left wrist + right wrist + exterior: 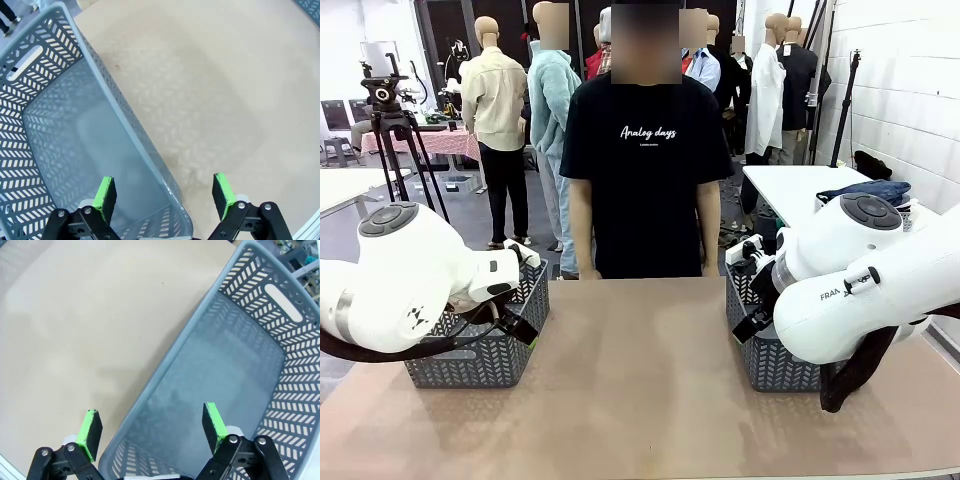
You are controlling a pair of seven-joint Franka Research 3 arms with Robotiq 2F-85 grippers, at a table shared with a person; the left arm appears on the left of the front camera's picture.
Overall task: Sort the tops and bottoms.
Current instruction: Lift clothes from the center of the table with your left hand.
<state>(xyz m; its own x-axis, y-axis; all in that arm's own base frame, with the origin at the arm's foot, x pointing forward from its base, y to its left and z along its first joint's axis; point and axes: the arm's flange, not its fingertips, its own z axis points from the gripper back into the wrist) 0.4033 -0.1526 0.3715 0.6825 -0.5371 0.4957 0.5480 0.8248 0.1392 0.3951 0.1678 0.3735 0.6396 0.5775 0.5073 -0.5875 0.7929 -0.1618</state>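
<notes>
Left gripper (163, 189), right gripper (151, 419), both wide (nothing held), shirt (645, 190) reading "Analog days"

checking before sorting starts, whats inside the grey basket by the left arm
Nothing visible: in the left wrist view the grey basket has a bare floor and walls, nothing lying in it. Its nearest corner is hidden under the open left gripper, so that bit is unchecked.

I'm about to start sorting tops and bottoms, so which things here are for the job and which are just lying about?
For the job: left grey basket, right grey basket, both empty; left gripper and right gripper, open.
Lying about: camera tripod; blue cloth on the white side table, purpose unclear.
</notes>
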